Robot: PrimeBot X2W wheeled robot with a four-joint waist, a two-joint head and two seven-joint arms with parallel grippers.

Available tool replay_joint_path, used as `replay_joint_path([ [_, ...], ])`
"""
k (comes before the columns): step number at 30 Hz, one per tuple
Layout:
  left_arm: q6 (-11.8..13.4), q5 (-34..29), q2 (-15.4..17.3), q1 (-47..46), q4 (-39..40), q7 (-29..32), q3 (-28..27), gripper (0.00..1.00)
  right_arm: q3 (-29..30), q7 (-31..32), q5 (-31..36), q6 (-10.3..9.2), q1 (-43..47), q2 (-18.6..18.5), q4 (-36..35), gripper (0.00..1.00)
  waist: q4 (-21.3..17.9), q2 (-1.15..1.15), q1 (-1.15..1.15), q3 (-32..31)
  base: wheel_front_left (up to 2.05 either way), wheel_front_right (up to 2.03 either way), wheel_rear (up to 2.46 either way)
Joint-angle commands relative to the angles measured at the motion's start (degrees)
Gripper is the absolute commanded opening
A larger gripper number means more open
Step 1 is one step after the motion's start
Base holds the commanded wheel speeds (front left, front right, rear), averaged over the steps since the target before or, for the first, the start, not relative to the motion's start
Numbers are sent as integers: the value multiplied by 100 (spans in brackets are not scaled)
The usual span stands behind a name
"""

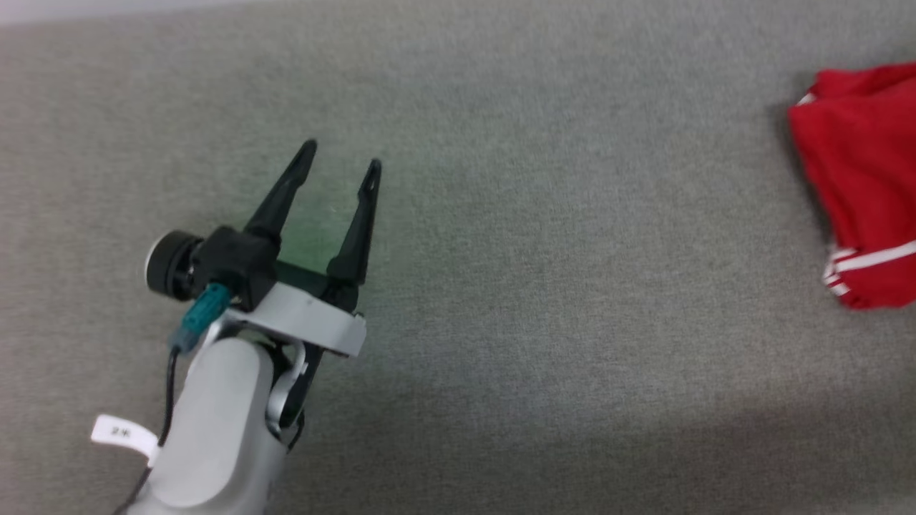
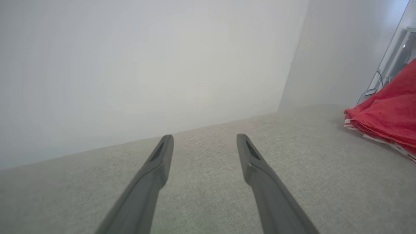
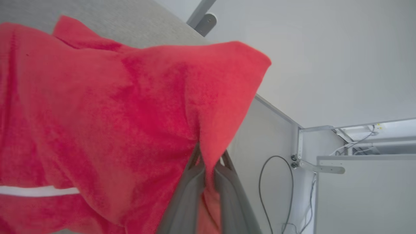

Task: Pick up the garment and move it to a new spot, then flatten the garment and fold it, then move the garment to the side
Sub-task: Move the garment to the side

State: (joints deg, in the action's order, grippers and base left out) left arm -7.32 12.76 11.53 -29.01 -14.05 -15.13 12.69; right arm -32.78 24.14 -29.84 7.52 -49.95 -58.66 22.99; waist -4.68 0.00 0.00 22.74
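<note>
Judging from how things lie, the last step of the task is taken to be in hand: the folded garment (image 3: pixel 113 113) is gripped but not yet laid at the side. In the right wrist view the right gripper (image 3: pixel 210 158) is seen drawn nearly closed, its 2 dark fingers pinching a raised fold of the red cloth, with the rest bunched to that view's left. In the head view the garment is found folded into a compact bundle at the far right edge of the grey work surface (image 1: pixel 537 286), red-white striped trim showing at its lower corner. Part of it is cut off by the frame, so whether the bulk is lifted clear or resting on the surface cannot be told for certain. The left gripper (image 1: pixel 341 154) is held wide apart and empty over the surface at the lower left, well apart from the cloth.

The next move is judged to call for the pinched fold to be carried farther to the right side, away from the middle of the surface, and to be released only once the cloth is settled there. A firm pinch would be needed throughout, since only 1 thin fold is caught and soft jersey could slip. With the flattening and folding already done, the left gripper need not be brought across to the cloth.
</note>
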Motion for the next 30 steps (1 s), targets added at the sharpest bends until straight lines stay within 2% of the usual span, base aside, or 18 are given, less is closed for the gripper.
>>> replay_joint_path([
  [1,-22,-4,31,-90,-10,3,17,100,-57,-76,79,-6,-126,-33,59,0,-139,0,0,269,0,0,0],
  [10,-22,75,86,-470,-41,3,294,100,-292,-761,767,-7,-653,11,1060,0,-75,0,0,658,0,0,0],
  [19,-23,108,135,-703,-64,3,436,100,-259,-1271,1176,-6,-926,538,1934,0,-8,0,0,965,0,0,0],
  [29,-23,158,107,-733,-155,3,472,100,-113,-1643,1469,-6,-1089,993,2622,0,24,0,0,875,0,0,0],
  [30,-23,169,106,-722,-169,3,473,100,-115,-1666,1501,-6,-1076,1021,2676,6,24,0,0,844,0,0,0],
])
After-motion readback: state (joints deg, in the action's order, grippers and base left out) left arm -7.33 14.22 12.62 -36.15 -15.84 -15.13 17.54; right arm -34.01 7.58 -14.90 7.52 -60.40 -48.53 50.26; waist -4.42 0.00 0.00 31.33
